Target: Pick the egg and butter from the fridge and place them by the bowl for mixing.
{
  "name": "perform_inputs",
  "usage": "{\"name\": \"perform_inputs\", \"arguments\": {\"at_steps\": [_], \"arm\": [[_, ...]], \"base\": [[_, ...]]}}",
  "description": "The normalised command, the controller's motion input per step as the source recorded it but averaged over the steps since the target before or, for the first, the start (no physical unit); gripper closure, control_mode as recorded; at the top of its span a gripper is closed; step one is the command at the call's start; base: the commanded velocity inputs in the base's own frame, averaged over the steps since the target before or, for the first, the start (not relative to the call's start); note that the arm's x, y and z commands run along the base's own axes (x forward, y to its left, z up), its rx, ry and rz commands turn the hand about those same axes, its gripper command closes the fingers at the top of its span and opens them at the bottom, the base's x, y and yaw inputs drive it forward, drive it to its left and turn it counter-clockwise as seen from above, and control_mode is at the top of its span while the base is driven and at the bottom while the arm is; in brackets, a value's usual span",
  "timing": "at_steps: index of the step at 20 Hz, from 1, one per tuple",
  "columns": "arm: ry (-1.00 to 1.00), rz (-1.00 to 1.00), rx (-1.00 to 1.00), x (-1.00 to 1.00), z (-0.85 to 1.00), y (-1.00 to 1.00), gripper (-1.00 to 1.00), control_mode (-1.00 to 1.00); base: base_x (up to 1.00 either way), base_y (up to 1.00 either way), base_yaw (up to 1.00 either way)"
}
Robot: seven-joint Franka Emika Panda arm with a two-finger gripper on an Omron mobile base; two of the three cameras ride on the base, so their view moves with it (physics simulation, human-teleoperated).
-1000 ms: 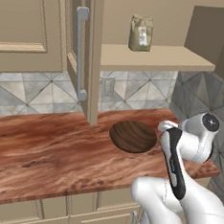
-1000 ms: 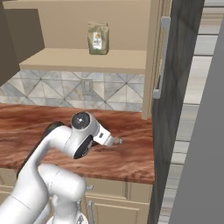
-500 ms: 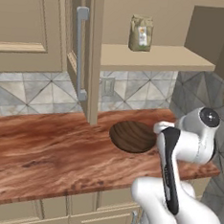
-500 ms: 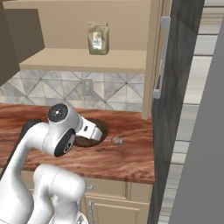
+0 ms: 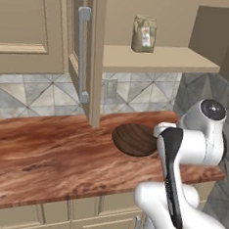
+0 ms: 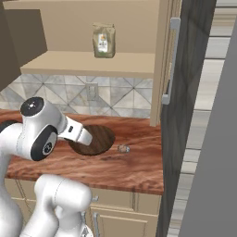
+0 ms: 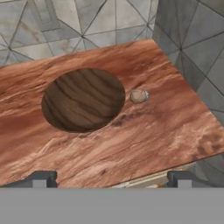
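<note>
Hovering above the countertop (image 7: 144, 144), the claw (image 7: 111, 177) stands wide open and holds nothing. Ahead of its fingertips (image 7: 43, 178) the brown wooden bowl (image 7: 83, 99) rests on the countertop, and the small speckled egg (image 7: 139, 96) lies just beside the bowl's rim.
</note>
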Motion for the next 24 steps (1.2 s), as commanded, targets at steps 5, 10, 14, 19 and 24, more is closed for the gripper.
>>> {"name": "perform_inputs", "arguments": {"at_steps": [5, 10, 14, 19, 24], "arm": [[-0.02, 0.03, -0.01, -0.52, 0.03, 0.16, -1.0, -1.0], [0.0, 0.01, -0.02, -0.04, 0.0, 0.02, -1.0, -1.0], [0.0, 0.0, 0.0, 0.0, 0.0, 0.0, -1.0, -1.0], [0.0, 0.0, 0.0, 0.0, 0.0, 0.0, -1.0, 1.0], [0.0, 0.0, 0.0, 0.0, 0.0, 0.0, -1.0, 1.0]], "base": [[0.0, 0.0, 0.0], [0.0, 0.0, 0.0], [0.0, 0.0, 0.0], [-0.31, 0.0, 0.01], [-0.71, 0.0, 0.07]]}}
